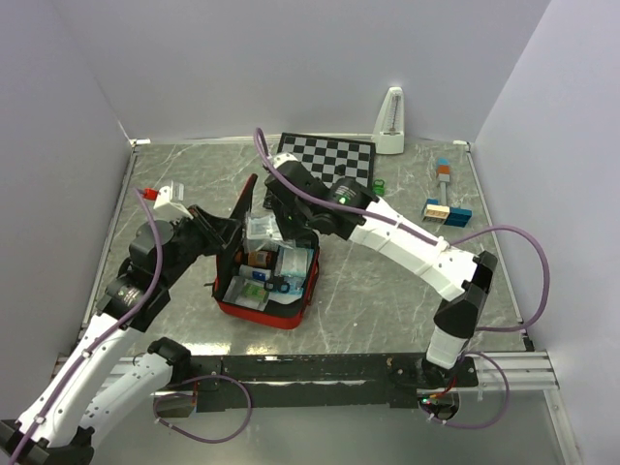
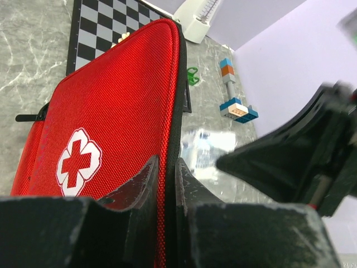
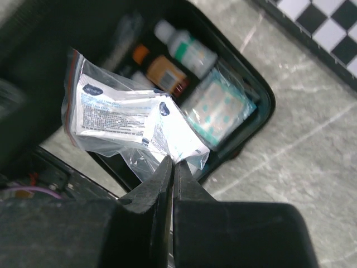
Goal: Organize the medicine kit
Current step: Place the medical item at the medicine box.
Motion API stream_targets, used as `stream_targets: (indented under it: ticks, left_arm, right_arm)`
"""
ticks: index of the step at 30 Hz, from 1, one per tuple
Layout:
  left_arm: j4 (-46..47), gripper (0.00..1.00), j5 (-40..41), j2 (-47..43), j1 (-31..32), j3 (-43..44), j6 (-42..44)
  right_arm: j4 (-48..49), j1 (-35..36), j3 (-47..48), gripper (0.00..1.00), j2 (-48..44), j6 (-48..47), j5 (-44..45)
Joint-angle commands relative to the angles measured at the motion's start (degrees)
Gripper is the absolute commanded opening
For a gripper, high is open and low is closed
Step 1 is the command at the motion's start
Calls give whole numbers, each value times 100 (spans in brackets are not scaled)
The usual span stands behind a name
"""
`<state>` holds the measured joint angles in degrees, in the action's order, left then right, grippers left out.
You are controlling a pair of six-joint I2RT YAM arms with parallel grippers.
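Note:
The medicine kit (image 1: 260, 312) lies open in the middle of the table, red outside with a black lining. My left gripper (image 1: 232, 232) is shut on the edge of its raised lid (image 2: 111, 123), whose white cross emblem (image 2: 78, 162) faces the left wrist camera; the left gripper (image 2: 167, 167) pinches the lid's red rim. My right gripper (image 3: 173, 164) is shut on a clear plastic bag of white sachets (image 3: 125, 117), which hangs just above the open case. Inside lie a white bottle (image 3: 187, 49), an amber bottle (image 3: 167, 75) and a teal-dotted packet (image 3: 220, 106). From above, the bag (image 1: 260, 230) sits beside the right gripper (image 1: 276, 218).
A black-and-white chessboard (image 1: 329, 160) lies behind the kit. A white metronome (image 1: 390, 121) stands at the back wall. Coloured blocks (image 1: 446, 208) and a small green piece (image 1: 378, 184) lie at the right. White walls close in the table.

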<state>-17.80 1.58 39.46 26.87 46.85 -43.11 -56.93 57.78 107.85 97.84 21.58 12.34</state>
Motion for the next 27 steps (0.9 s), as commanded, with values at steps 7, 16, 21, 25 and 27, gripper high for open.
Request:
stream_targets:
  ticks: [7,16,21,25,27]
  left_arm:
    - [365,1,-36,61,116,-176,207]
    - [374,1,0,149,143,-247,216]
    - [295,1,79,158,134,-246,233]
    - [269,1,158,141,143,-308,224]
    - [251,1,175,167,143,-317,224]
  right_arm:
    - [-459,49,1729,0,797,4,-381]
    - [594,93,809,0,148,144,-759]
    - [1078,76,351,0,-274,215,-830]
    - [1376,84,-62,0,-616,267,-830]
    - [1500,76,-229,0,-775,294,-856]
